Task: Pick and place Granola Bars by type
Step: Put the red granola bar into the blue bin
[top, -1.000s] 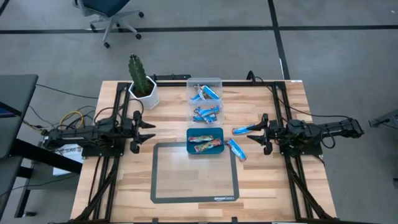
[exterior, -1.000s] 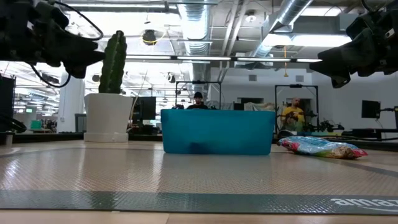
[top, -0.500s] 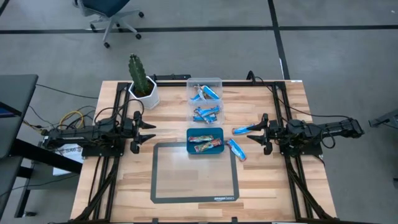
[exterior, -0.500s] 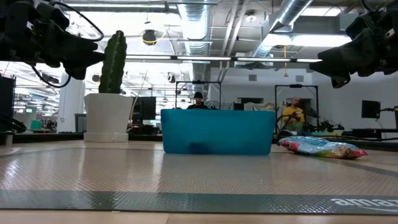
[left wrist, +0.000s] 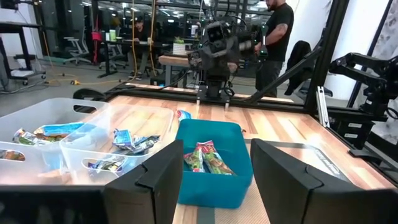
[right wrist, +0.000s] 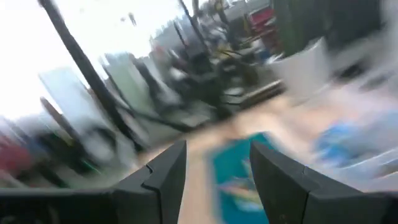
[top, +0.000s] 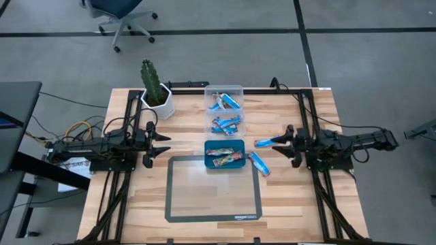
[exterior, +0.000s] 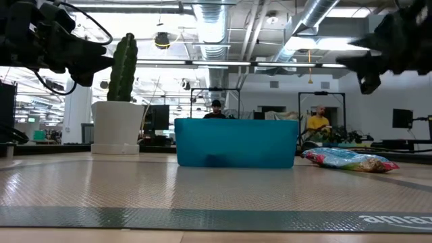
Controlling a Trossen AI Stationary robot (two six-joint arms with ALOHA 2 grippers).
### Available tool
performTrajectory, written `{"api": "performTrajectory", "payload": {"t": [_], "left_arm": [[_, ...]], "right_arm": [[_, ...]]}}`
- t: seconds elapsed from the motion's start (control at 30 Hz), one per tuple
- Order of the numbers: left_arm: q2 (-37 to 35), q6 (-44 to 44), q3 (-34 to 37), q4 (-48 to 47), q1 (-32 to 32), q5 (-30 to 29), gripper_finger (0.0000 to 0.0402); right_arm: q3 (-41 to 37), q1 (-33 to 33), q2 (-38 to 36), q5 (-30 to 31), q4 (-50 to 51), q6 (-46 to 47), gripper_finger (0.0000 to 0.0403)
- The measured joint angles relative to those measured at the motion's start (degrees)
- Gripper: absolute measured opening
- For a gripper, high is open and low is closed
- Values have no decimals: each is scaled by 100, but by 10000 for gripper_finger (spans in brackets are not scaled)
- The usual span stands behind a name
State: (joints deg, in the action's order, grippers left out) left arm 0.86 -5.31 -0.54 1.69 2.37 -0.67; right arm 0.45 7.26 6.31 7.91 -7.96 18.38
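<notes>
1. We see the left gripper [top: 165,143] left of the teal tray [top: 225,155], jaws apart, empty.
2. The right gripper [top: 278,144] looks open and empty, though blurred.
3. Two Granola Bars [top: 259,163] lie on the table just right of that tray.

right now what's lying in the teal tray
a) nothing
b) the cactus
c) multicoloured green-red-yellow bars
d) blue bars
c: the high view shows multicoloured bars lying inside the teal tray, while the blue bars sit in the clear box or loose on the table.

Grey floor [top: 61,61], office chair [top: 119,13], ceiling ducts [exterior: 216,27]
</notes>
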Motion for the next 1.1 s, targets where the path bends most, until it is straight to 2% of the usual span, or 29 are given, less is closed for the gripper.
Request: {"api": "performTrajectory", "payload": {"t": [0.1,0.17,0.23,0.3,0.4,0.5,0.57,0.67,0.8,1.1], "left_arm": [[0,95,2,-2,0,0,180],[0,98,2,-2,0,0,180],[0,68,2,-2,0,0,180],[0,40,2,-2,0,0,180],[0,27,4,-4,0,0,180],[0,23,4,-4,0,0,180],[-2,20,4,-5,0,1,180],[-2,20,7,-5,0,0,180],[-2,18,7,-7,0,2,180],[-2,16,7,-7,0,2,180]], "right_arm": [[1,54,-1,-41,-532,2058,170],[0,60,-2,-27,-828,3119,170],[-1,60,5,69,-953,3886,170],[0,48,0,274,-978,4136,170],[16,43,4,311,-944,3693,170],[380,-40,74,296,-151,3309,169],[880,-145,394,296,772,3150,166],[1669,-358,1131,299,2759,2744,160],[2545,-678,2257,332,4075,2020,158],[3573,-1006,4220,253,4454,-92,179]]}}
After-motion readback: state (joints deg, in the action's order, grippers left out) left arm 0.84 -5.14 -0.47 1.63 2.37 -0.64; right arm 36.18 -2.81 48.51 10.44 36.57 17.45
